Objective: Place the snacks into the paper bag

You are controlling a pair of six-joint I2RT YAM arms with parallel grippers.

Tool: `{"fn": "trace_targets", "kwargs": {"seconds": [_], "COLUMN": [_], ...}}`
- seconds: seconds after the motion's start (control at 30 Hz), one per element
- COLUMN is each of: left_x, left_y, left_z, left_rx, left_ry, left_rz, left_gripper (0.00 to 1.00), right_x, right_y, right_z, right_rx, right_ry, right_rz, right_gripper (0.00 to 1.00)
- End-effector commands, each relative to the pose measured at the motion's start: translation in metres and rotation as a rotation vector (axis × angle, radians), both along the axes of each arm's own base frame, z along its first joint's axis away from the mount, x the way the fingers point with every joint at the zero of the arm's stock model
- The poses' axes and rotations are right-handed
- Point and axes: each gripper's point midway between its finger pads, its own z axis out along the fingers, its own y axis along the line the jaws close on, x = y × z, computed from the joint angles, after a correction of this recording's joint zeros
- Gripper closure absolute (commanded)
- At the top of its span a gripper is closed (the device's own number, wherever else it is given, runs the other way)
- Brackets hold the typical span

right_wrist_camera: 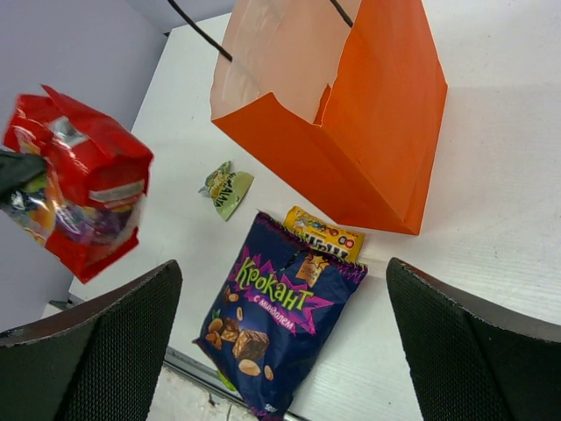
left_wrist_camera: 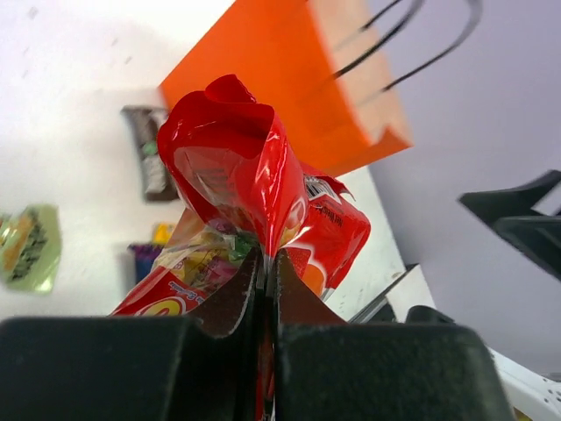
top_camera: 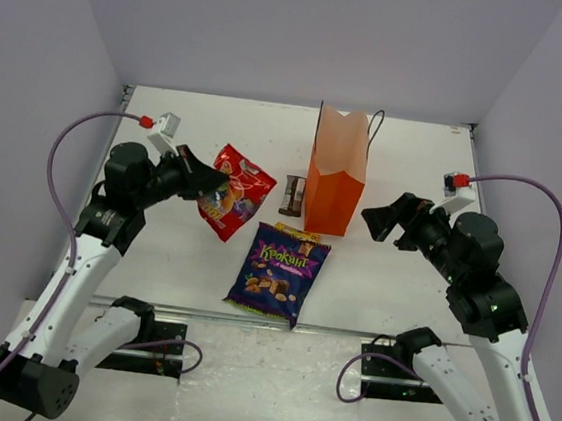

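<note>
**Top view.**
- The paper bag (top_camera: 336,181) stands upright at the middle of the white table (top_camera: 417,164). It is bright orange and matte, pale inside, with its mouth open upward and a thin black cord handle at its right rim.
- The red bag (top_camera: 235,191), of glossy crinkled film, hangs tilted in the air to the left of the paper bag and apart from it. The left gripper (top_camera: 207,177) pinches its upper left edge.
- The left arm has its elbow raised and its forearm reaching right.
- The purple nut bag (top_camera: 280,271) lies flat just in front of the paper bag, with the yellow pack (top_camera: 297,233) at its far edge.
- The brown bar (top_camera: 293,195) lies just beside the paper bag's left side.
- The right gripper (top_camera: 370,220) points at the paper bag's right side from nearby.

**Left wrist view.**
- The jaws are clamped tight on a fold of the red bag (left_wrist_camera: 245,167), and the film puckers into a shiny ruffle above them.
- The paper bag (left_wrist_camera: 263,61) is behind it, its handles blurred.
- The green-yellow wrapper (left_wrist_camera: 28,246) lies on the table at far left.

**Right wrist view.**
- The dark, textured fingers (right_wrist_camera: 96,351) are spread wide at both lower corners, with nothing held between them.
- Below them are the paper bag (right_wrist_camera: 377,114) with its crisp creased side, the purple nut bag (right_wrist_camera: 276,316) and the yellow pack (right_wrist_camera: 324,235).
- The red bag (right_wrist_camera: 83,193) hangs off the table at left.
</note>
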Motion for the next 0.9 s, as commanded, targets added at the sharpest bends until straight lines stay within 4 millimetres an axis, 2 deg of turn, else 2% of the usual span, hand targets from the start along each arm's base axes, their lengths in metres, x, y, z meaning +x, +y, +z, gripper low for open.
{"fn": "trace_targets", "kwargs": {"seconds": [0.0,0.07,0.1,0.13,0.17,0.2,0.23,0.27,0.3,0.33,0.37,0.4,0.43,0.47,0.5,0.53,0.57,0.6,0.63,0.73,0.87], "left_x": [-0.01,-0.012,-0.01,-0.015,-0.016,-0.015,-0.016,-0.017,-0.015,-0.013,-0.013,-0.009,-0.004,-0.001,0.003,0.013,0.016,0.022,0.032,0.054,0.072], "left_y": [-0.022,-0.039,-0.043,-0.061,-0.068,-0.073,-0.089,-0.094,-0.099,-0.113,-0.116,-0.12,-0.133,-0.136,-0.14,-0.152,-0.155,-0.158,-0.165,-0.169,-0.175], "left_z": [0.103,0.114,0.13,0.132,0.149,0.156,0.156,0.173,0.178,0.176,0.191,0.194,0.199,0.212,0.216,0.21,0.22,0.222,0.217,0.219,0.219], "left_rx": [-0.126,-0.129,-0.134,-0.128,-0.138,-0.139,-0.132,-0.148,-0.151,-0.148,-0.165,-0.157,-0.172,-0.185,-0.188,-0.18,-0.192,-0.195,-0.195,-0.233,-0.278], "left_ry": [-0.27,-0.308,-0.348,-0.357,-0.393,-0.408,-0.407,-0.44,-0.448,-0.443,-0.475,-0.485,-0.506,-0.53,-0.535,-0.521,-0.537,-0.537,-0.532,-0.527,-0.528], "left_rz": [-0.093,-0.126,-0.103,-0.15,-0.154,-0.143,-0.18,-0.181,-0.176,-0.199,-0.197,-0.181,-0.19,-0.183,-0.173,-0.176,-0.171,-0.155,-0.146,-0.069,-0.015], "left_gripper": [1.0,1.0,1.0,1.0,1.0,1.0,1.0,1.0,1.0,1.0,1.0,1.0,1.0,1.0,1.0,1.0,1.0,1.0,1.0,1.0,1.0], "right_x": [0.002,0.003,0.004,0.004,0.004,0.004,0.005,0.005,0.005,0.005,0.005,0.006,0.008,0.008,0.01,0.011,0.012,0.012,0.013,0.016,0.018], "right_y": [0.005,0.005,0.005,0.005,0.005,0.005,0.005,0.005,0.005,0.004,0.003,0.002,0.0,-0.001,-0.003,-0.005,-0.008,-0.011,-0.013,-0.023,-0.026], "right_z": [0.003,0.003,0.003,0.003,0.003,0.004,0.004,0.004,0.004,0.004,0.004,0.003,0.003,0.003,0.003,0.003,0.004,0.004,0.004,0.003,0.002], "right_rx": [0.011,0.011,0.011,0.013,0.013,0.015,0.015,0.017,0.018,0.015,0.014,0.013,0.008,0.005,0.005,0.003,0.002,0.002,0.016,0.028,0.035], "right_ry": [-0.016,-0.014,-0.016,-0.015,-0.016,-0.017,-0.015,-0.014,-0.014,-0.017,-0.017,-0.018,-0.02,-0.019,-0.017,-0.018,-0.021,-0.025,-0.015,-0.003,0.002], "right_rz": [0.021,0.017,0.016,0.015,0.015,0.016,0.013,0.013,0.012,0.005,0.002,-0.004,-0.019,-0.027,-0.04,-0.052,-0.072,-0.088,-0.11,-0.188,-0.213], "right_gripper": [0.01,0.01,0.01,0.01,0.01,0.01,0.01,0.01,0.01,0.01,0.01,0.01,0.01,0.01,0.01,0.01,0.01,0.01,0.01,0.01,0.01]}}
